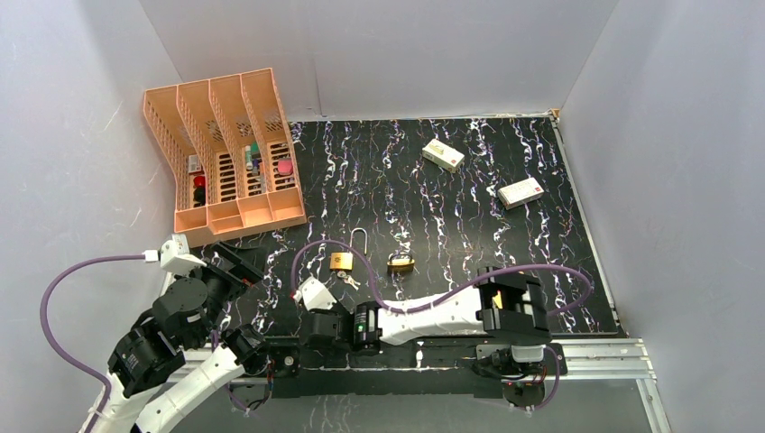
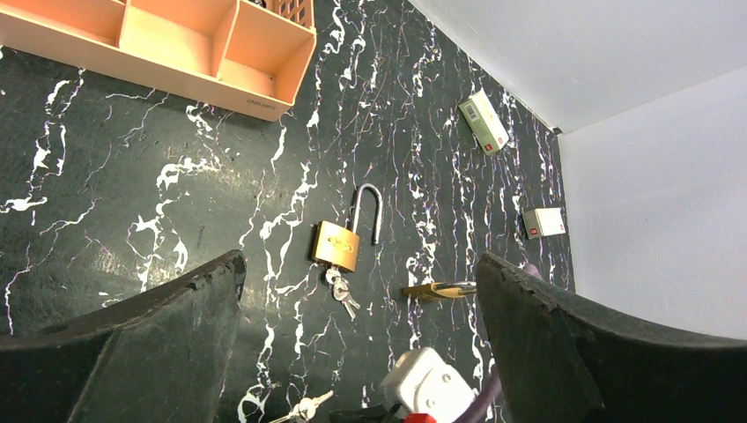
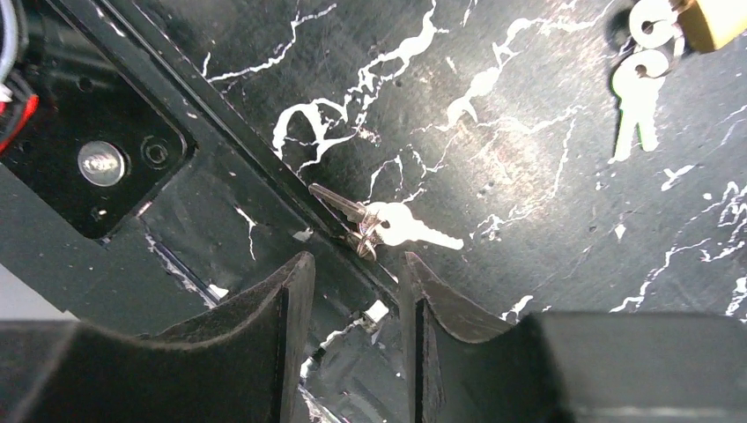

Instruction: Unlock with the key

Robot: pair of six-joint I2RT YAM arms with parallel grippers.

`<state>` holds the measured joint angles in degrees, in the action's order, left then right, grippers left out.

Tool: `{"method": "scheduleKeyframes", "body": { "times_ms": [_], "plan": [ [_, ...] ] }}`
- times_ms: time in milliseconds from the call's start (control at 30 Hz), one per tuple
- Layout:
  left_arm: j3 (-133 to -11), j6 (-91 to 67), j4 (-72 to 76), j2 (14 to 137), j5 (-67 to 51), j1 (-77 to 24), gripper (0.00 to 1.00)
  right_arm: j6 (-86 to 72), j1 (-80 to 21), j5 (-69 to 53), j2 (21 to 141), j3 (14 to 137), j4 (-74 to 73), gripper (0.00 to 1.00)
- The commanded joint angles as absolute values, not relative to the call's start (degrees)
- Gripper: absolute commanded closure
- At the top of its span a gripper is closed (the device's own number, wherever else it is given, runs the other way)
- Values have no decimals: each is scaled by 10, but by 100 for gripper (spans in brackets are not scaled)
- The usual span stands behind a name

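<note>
A small silver key bunch (image 3: 401, 225) lies flat at the table's near edge, against a black rail; the left wrist view catches it low down (image 2: 299, 408). My right gripper (image 3: 357, 264) hovers just short of it, jaws partly open with nothing between them. A brass padlock (image 1: 341, 262) with a long, swung-open shackle lies mid-table with another key bunch (image 2: 342, 291) at its keyhole. To its right lies a second brass padlock (image 1: 401, 263). My left gripper (image 2: 361, 269) is wide open and empty, well back from the first padlock (image 2: 336, 245).
An orange desk organizer (image 1: 225, 153) with small items stands at the back left. Two small white boxes (image 1: 443, 155) (image 1: 520, 192) lie at the back right. A black rail (image 3: 220, 176) runs along the near edge. Grey walls enclose the table.
</note>
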<state>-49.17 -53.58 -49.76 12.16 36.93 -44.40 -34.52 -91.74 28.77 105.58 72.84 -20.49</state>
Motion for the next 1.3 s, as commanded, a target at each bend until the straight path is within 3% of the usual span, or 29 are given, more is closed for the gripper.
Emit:
{"method": "scheduleKeyframes", "body": {
  "times_ms": [0, 767, 933, 1167, 1267],
  "plan": [
    [-496, -537, -499, 126, 385, -444, 2, -360, -910, 275, 1065, 737, -198, 53],
    [-488, -533, -497, 123, 387, -445, 2, -363, -885, 237, 1106, 748, -200, 61],
    [-484, -533, -496, 122, 386, -444, 2, -364, -882, 236, 1105, 744, -199, 72],
    [-483, -533, -495, 122, 386, -444, 2, -360, -881, 255, 1083, 743, -207, 100],
    [-485, -525, -489, 124, 382, -444, 2, -357, -881, 285, 1036, 739, -240, 100]
  ]
}}
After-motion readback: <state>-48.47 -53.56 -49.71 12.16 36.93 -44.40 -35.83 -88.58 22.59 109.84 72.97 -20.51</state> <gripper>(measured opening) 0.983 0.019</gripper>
